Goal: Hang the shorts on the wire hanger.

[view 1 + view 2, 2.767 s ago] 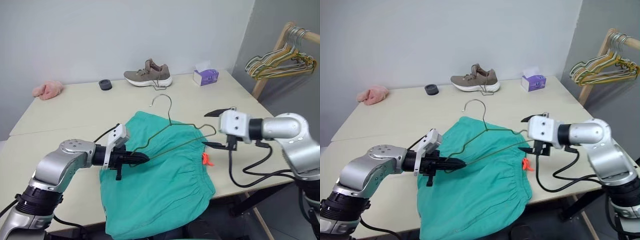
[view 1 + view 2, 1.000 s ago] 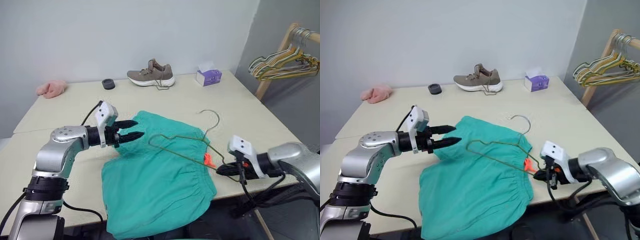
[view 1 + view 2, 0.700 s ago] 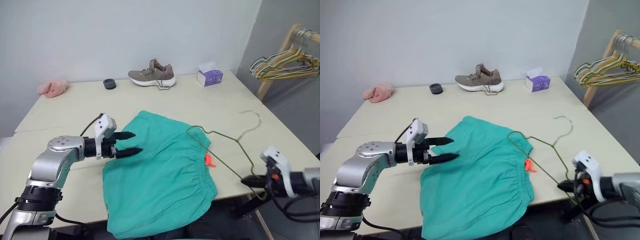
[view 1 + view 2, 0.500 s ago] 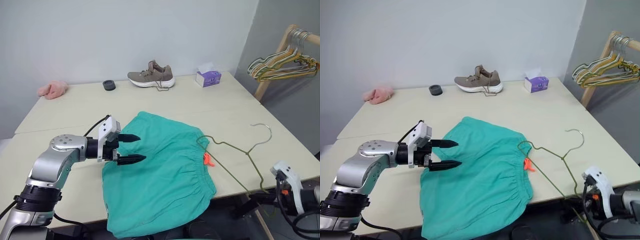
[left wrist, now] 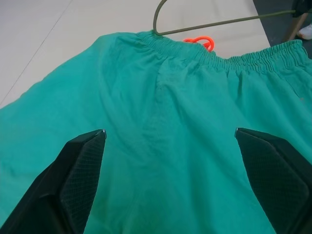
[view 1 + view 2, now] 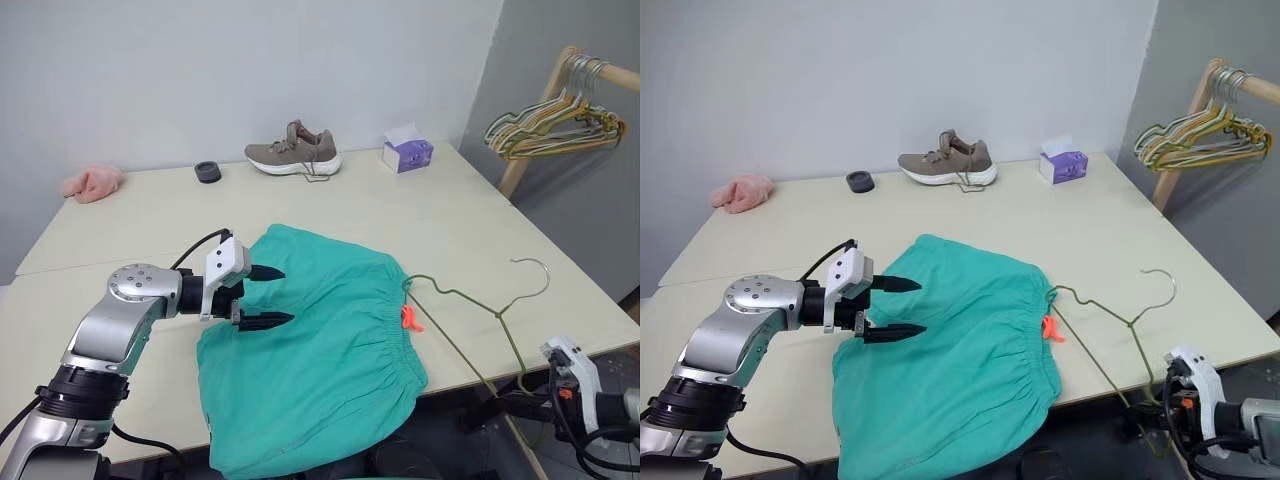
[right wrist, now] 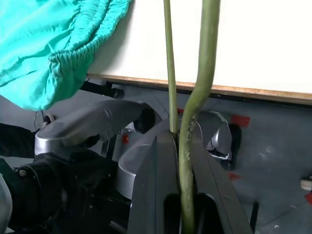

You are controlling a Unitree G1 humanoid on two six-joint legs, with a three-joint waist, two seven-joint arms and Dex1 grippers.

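Our right gripper [image 7: 183, 204] has pulled the thin dark olive-grey wire hanger [image 6: 470, 315] off the big teal-green cloth shorts [image 6: 320, 350] and out past the edge of the pale tabletop [image 6: 140, 225]. Its jaws are clenched on the wire. Our left gripper [image 6: 262, 297] has let go, and its jaws now stand wide above the shorts' left side. So the shorts lie flat on the tabletop, not hung yet; we think the hanger must now go into the waistband. The right gripper is low and partly cut off in the head views.
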